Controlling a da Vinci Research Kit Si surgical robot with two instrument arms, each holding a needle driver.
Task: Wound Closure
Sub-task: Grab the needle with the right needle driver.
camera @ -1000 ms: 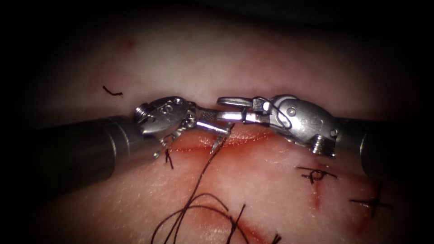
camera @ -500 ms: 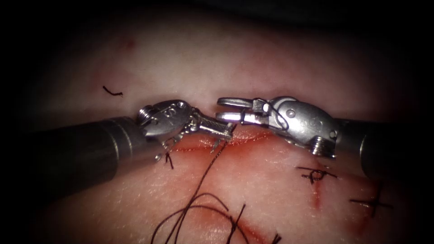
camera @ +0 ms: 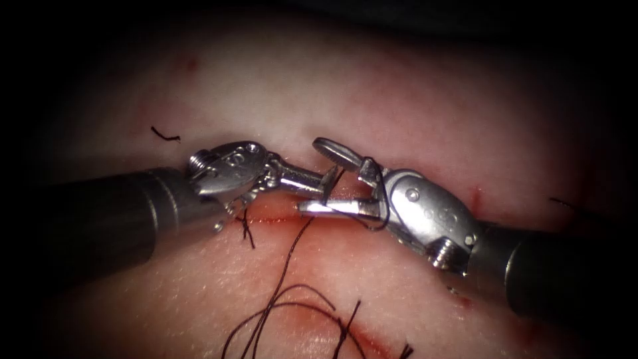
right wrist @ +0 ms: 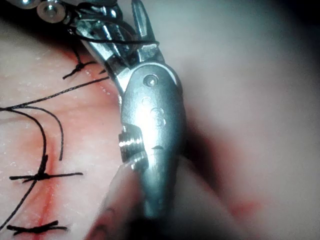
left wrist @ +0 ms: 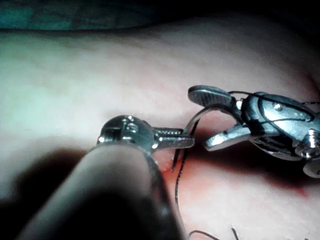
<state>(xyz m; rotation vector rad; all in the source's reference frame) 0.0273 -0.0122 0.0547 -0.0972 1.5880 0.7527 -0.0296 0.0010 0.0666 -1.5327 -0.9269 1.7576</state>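
Endoscope view is showing the left gripper (camera: 318, 185) clenching the needle (camera: 330, 181) near its thread end, just above the cut (camera: 272, 214) in the tissue (camera: 372, 86). The needle is standing clear of the tissue, between the released, spread jaws of the right gripper (camera: 319, 176). Thread (camera: 292, 256) is trailing down from the needle and coiling on the tissue. Left wrist view is showing the same grasp, the right gripper (left wrist: 210, 120) gaping around the needle (left wrist: 192, 120).

Two tools (camera: 312, 186) (camera: 332, 179), one needle (camera: 330, 183), one thread (camera: 292, 252), one tissue (camera: 399, 100).
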